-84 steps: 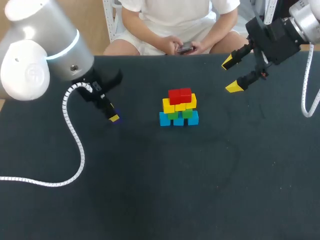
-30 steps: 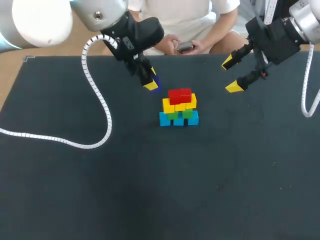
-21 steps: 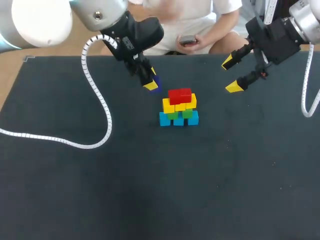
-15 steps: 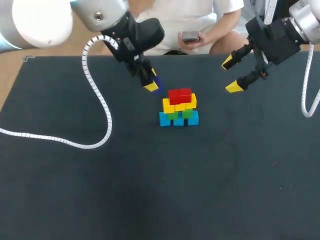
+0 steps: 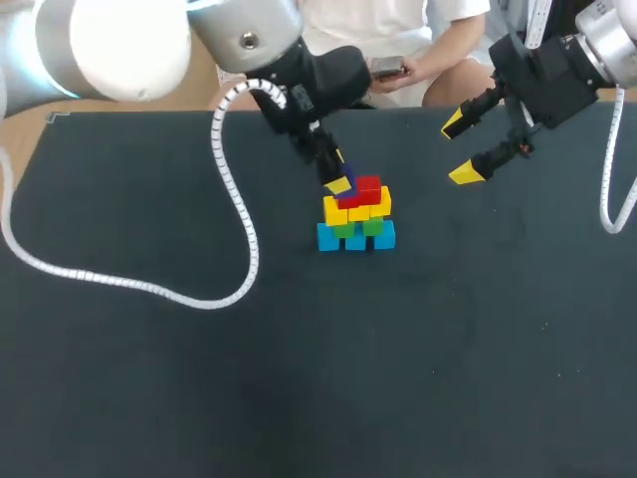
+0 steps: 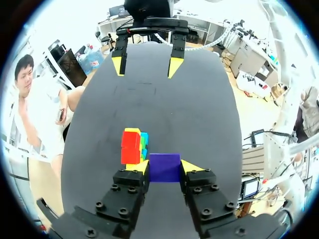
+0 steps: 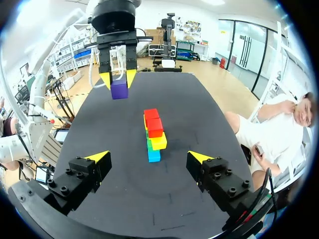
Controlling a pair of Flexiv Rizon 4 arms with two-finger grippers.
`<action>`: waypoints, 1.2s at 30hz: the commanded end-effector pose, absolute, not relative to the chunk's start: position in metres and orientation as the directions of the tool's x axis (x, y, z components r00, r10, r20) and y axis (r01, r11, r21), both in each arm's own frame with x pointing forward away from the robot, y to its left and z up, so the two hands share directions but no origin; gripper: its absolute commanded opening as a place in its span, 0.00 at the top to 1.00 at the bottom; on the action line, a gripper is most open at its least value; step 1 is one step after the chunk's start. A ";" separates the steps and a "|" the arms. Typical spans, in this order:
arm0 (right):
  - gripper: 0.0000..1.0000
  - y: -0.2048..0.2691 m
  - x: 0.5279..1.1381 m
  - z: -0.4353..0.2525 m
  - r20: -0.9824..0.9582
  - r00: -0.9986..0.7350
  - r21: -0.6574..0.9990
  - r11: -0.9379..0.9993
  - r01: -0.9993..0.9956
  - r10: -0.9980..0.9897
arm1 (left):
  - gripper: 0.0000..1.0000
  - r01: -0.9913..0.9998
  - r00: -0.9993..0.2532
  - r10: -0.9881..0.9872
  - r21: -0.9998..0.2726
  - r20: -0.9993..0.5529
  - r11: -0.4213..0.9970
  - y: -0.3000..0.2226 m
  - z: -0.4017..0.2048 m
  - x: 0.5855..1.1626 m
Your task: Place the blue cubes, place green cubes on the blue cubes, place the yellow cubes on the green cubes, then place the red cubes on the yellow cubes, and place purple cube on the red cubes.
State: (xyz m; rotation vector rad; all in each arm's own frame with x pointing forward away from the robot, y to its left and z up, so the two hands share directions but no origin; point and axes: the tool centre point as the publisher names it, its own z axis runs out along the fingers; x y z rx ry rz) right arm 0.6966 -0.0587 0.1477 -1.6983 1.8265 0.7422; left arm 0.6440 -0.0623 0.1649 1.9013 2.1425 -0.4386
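Purple toy cube (image 6: pixel 164 167) is pinched in the left hand (image 6: pixel 164 167), near the stacked red cubes (image 5: pixel 360 189). The right hand (image 5: pixel 458 148) hangs spread, well apart.

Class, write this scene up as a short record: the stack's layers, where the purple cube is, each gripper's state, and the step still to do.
stack, bottom to top: blue cubes, green cubes, yellow cubes, red cubes
stack stands on: table, near its middle
held thing: purple cube, in the air near the red cubes, not on them
left gripper: shut on the purple cube
right gripper: open, empty, off to one side of the stack
step left: set the purple cube on the red cubes
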 end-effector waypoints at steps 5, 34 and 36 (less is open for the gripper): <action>0.00 -0.059 0.696 0.148 -0.708 -0.066 0.036 0.057 -0.998 -0.703 | 1.00 0.990 -0.131 0.927 -0.094 -0.351 0.104 -0.085 0.163 0.643; 0.00 -0.059 0.696 0.148 -0.708 -0.066 0.036 0.057 -0.998 -0.703 | 1.00 0.987 -0.151 0.930 -0.102 -0.334 0.123 -0.097 0.151 0.636; 0.00 -0.059 0.696 0.148 -0.708 -0.066 0.036 0.057 -0.998 -0.703 | 1.00 0.987 -0.151 0.930 -0.103 -0.335 0.124 -0.097 0.149 0.636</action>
